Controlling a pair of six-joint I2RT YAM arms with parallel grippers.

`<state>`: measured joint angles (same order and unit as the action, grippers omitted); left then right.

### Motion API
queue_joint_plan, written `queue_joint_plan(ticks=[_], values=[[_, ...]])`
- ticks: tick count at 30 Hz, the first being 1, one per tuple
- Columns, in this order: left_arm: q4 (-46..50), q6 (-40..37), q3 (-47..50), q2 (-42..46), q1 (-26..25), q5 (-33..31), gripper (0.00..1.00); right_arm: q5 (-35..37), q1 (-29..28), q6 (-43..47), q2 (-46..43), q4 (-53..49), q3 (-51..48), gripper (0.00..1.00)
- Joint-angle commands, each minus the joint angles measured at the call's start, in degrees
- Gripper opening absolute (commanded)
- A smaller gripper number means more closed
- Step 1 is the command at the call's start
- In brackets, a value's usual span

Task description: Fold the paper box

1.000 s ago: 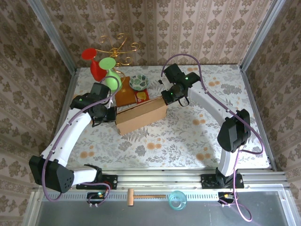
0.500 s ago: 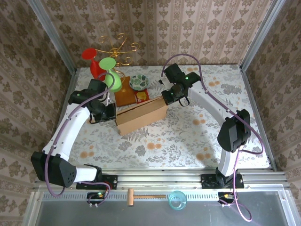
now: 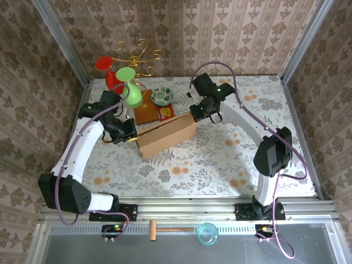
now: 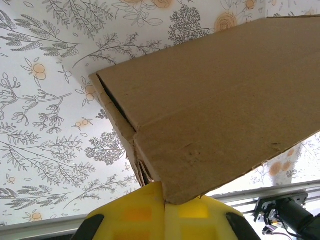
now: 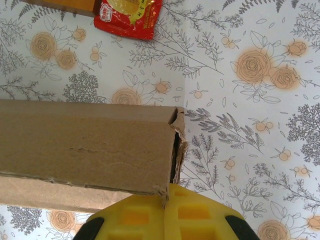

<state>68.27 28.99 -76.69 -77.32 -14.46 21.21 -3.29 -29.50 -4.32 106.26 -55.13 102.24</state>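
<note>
Your arms (image 3: pixel 82 146) are white links with black joints, a purple cable (image 3: pixel 211 63) looping along each up from the rail (image 3: pixel 187 210). The left gripper (image 4: pixel 164 202) and right gripper (image 5: pixel 166 202) wear yellow gridded pads (image 4: pixel 130 215).

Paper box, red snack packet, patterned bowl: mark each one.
paper box (image 3: pixel 168 135), top external view, middle of its top face.
red snack packet (image 5: pixel 131 20), right wrist view, middle of the wrapper.
patterned bowl (image 3: pixel 163 97), top external view, its inside.

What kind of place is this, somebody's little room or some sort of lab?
Probably a lab test booth dressed to look homely: wallpaper panels in a metal frame, a floral tablecloth, and a left arm and a right arm bolted to a rail, handling a paper box.
</note>
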Motion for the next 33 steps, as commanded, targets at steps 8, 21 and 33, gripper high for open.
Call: queue_joint_plan(ticks=[8, 21, 33], values=[[-0.1, 0.6, 2.0, 0.4, 0.4, 3.8, 0.0, 0.1, -0.2, -0.8, 2.3, -4.1, 0.8, 0.0], [-5.7, -0.1, 9.0, 4.6, 0.3, 0.8, 0.0, 0.0, -0.4, -1.1, -1.7, 2.6, -5.4, 0.0], [-5.3, -1.5, 10.7, 5.7, 0.0, -1.2, 0.0, 0.2, -0.5, -0.3, -4.1, 6.3, -9.2, 0.0]])
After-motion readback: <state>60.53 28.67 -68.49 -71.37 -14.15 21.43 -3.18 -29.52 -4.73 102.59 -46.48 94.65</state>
